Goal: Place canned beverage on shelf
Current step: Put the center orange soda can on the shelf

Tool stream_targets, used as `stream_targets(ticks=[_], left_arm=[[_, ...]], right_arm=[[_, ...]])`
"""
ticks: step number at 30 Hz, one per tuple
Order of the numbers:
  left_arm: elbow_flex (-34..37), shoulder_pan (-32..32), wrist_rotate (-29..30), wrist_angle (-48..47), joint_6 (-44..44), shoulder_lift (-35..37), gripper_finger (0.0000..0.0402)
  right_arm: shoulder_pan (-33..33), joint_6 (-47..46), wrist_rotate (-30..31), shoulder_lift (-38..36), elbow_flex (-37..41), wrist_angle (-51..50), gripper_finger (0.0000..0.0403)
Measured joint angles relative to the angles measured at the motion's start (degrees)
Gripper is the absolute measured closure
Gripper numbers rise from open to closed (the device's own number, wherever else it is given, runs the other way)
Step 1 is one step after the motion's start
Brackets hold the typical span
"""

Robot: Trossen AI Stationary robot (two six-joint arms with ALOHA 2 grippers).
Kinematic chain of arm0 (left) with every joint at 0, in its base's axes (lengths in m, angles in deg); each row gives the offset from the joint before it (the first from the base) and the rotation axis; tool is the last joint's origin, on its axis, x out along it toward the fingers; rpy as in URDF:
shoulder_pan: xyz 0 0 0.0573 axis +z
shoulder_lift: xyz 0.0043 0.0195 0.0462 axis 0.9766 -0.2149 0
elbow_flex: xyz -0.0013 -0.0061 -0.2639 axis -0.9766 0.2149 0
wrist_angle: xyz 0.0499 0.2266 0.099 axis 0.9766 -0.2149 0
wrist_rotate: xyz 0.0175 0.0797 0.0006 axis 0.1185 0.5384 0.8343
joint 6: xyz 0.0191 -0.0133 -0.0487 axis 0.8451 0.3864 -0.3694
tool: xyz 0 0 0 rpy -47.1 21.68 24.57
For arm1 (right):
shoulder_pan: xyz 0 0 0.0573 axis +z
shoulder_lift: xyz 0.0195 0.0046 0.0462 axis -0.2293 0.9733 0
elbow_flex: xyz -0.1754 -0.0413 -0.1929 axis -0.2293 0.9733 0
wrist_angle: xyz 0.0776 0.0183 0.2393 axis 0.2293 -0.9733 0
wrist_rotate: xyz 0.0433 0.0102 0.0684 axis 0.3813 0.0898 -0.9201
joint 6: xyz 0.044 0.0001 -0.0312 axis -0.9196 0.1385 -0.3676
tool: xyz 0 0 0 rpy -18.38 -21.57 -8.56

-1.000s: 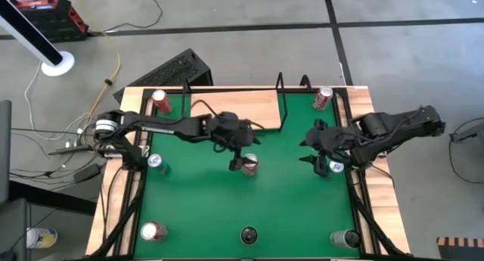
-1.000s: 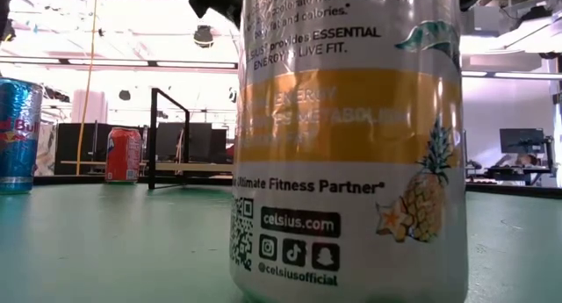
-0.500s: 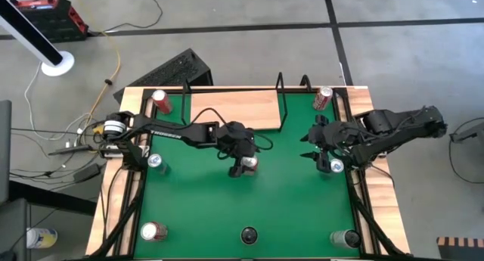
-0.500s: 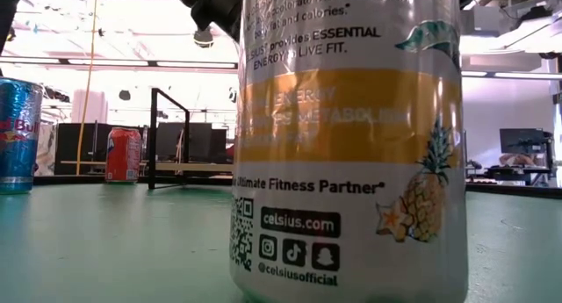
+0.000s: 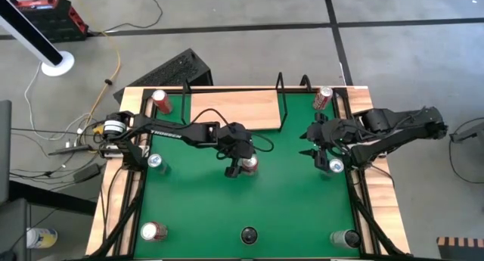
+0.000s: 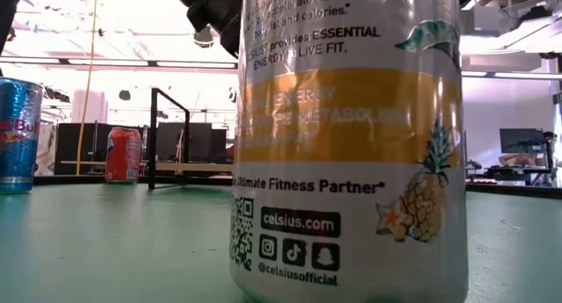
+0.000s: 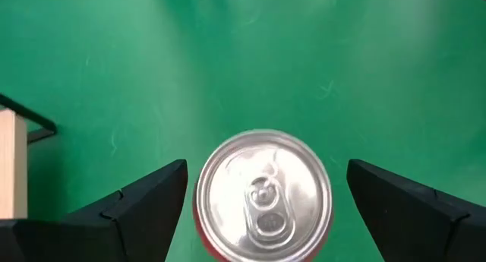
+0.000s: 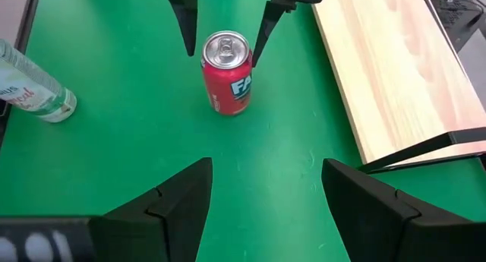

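A red can (image 5: 249,164) stands upright on its base on the green tabletop, near the middle; its silver top (image 7: 263,197) fills the left wrist view. My left gripper (image 5: 243,168) is open over it. Its two fingers (image 8: 186,23) stand on either side of the can's upper part, with a small gap on each side. The shelf (image 5: 234,110), a light-wood board with a black rod frame, sits at the table's far edge, behind the can. My right gripper (image 8: 266,186) is open and holds nothing, raised over the table's right side.
Other cans stand at the far left (image 5: 159,100), far right (image 5: 323,97), left edge (image 5: 156,162) and both near corners (image 5: 153,231). A can stands upright under my right arm. A white can (image 6: 347,145) blocks most of the low view.
My left gripper has come down and moved toward the table's right, rolling a little, so that its fingers now stand on either side of the red can. The can has stayed where it was.
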Motion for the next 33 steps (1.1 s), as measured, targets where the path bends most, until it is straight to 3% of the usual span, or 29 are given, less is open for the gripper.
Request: stream_targets(ticks=[17,33], left_arm=[[0.04,-1.89,4.4,-2.56,-1.23,0.0,0.0056],[0.09,-4.17,9.08,0.0,-19.23,-3.69,0.0056]], right_arm=[[-0.39,4.06,-0.02,0.0,0.0,-0.01,0.0128],[-0.36,4.53,-0.08,0.01,0.02,-0.6,0.0128]])
